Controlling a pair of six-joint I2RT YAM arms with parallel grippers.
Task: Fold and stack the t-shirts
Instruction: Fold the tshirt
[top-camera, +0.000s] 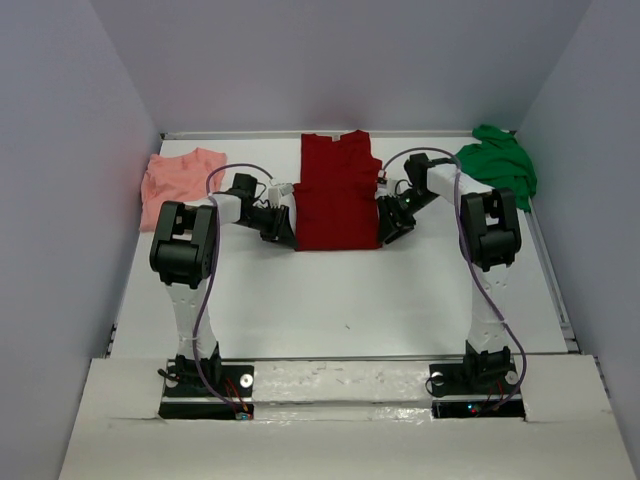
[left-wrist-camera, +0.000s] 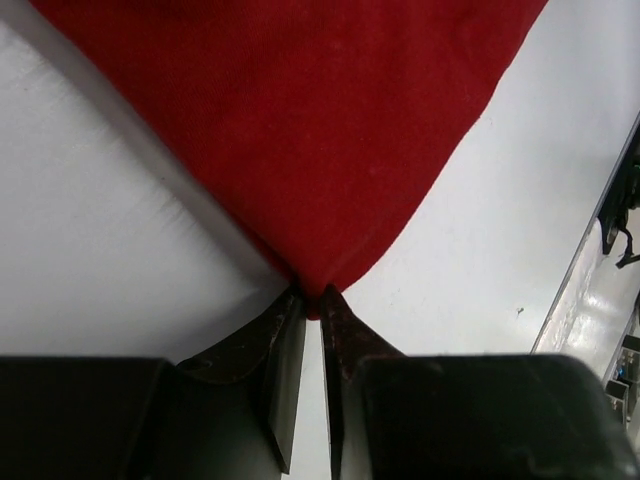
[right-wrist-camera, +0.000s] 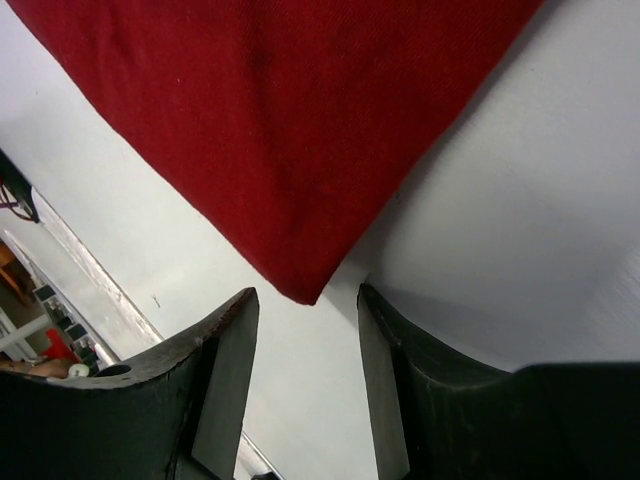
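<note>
**Mia:** What is on the far left?

**Ben:** The pink shirt (top-camera: 180, 180), all crumpled, at the back of the table (top-camera: 330, 300). Nobody is touching it.

**Mia:** And the left gripper (left-wrist-camera: 312, 295)?

**Ben:** Its fingers are squeezed onto the near left corner of the red shirt (top-camera: 338, 195). That shirt lies flat in the middle. I think the corner is held so it can be lifted and folded.

**Mia:** Is the right gripper (right-wrist-camera: 305, 292) pinching too?

**Ben:** Not yet. Its fingers are spread wide, with the near right corner between them.

**Mia:** How do the arms stand?

**Ben:** The left arm (top-camera: 185, 245) and right arm (top-camera: 490, 225) both reach forward, then bend in toward the middle, wrists low.

**Mia:** And the far right?

**Ben:** The green shirt (top-camera: 498, 165), in a heap.
</note>
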